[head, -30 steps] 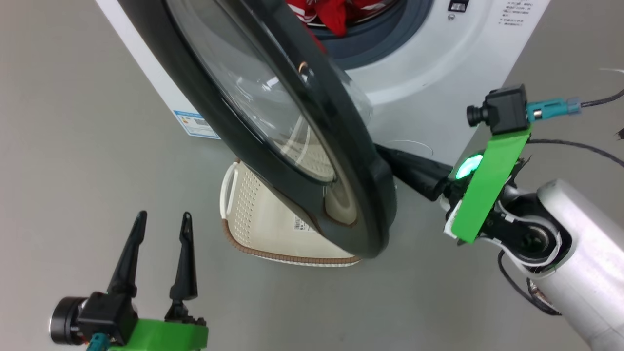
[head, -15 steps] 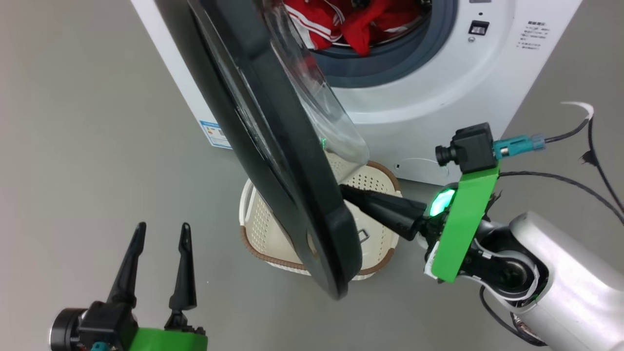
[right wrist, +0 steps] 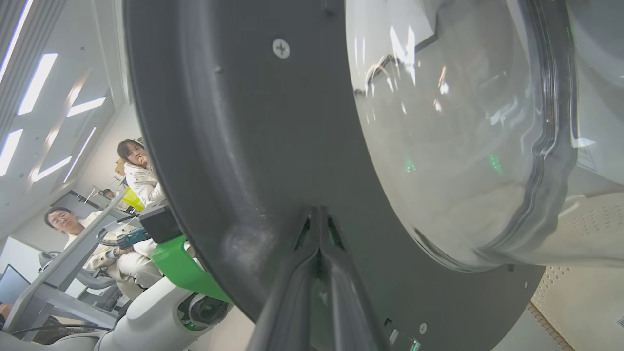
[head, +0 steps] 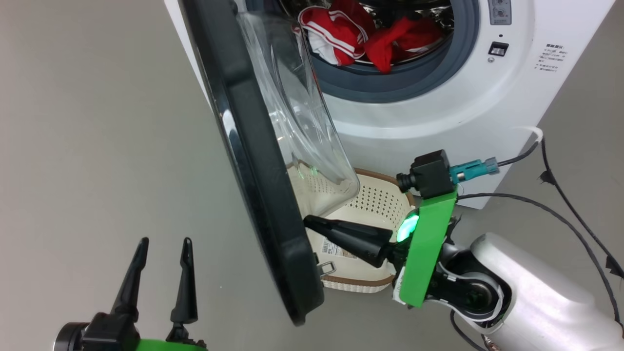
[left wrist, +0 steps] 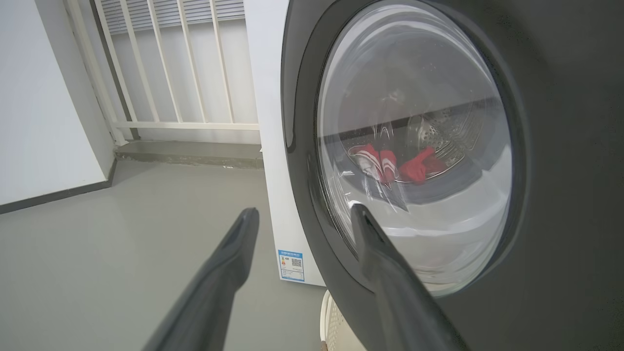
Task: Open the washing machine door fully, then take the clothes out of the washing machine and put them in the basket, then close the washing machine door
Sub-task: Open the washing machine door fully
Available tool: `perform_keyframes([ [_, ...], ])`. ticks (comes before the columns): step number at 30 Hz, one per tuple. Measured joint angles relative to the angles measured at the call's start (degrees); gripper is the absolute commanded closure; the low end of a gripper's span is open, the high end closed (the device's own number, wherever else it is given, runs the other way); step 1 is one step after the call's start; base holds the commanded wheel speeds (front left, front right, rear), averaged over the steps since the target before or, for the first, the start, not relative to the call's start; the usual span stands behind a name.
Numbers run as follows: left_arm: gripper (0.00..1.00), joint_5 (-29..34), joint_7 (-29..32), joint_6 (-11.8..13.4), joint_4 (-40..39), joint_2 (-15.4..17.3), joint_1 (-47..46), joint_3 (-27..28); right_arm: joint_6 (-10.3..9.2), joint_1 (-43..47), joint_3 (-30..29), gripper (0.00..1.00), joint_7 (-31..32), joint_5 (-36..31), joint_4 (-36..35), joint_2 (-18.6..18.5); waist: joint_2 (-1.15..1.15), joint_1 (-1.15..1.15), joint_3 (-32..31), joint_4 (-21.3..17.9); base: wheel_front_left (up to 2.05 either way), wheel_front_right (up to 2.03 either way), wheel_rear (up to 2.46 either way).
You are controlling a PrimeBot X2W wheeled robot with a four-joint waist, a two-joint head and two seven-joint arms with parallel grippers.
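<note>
Head view: the washing machine door (head: 253, 161) stands open, edge-on toward me. It is attached at the left side of the washing machine (head: 438, 122), and its glass bowl bulges right, over the basket (head: 375, 204). The basket sits on the floor just in front of the machine, its left part hidden behind the door's lower rim. The clothes (head: 360, 39), red with white stripes, lie in the drum mouth at the far end, spilling onto the grey ring.

My right gripper (head: 309, 223) has its fingers pressed together and carries nothing. It reaches left across the basket to the door's inner face, near the lower rim. In the right wrist view the tips seem to touch that dark plastic, though I can't be sure of contact.

My left gripper (head: 165, 241) hangs at the near left with its fingers apart and empty, apart from the door's outer side. In the left wrist view, the clothes show through the glass.
</note>
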Motion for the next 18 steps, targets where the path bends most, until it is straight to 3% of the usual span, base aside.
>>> perform_keyframes([
  [18,0.00,-0.2,0.0,0.1,0.1,0.2,1.0,-0.1,0.00,-0.3,4.3,1.00,-3.2,1.5,1.9,3.2,0.00,0.00,-1.7,1.1,0.00,0.00,0.00],
])
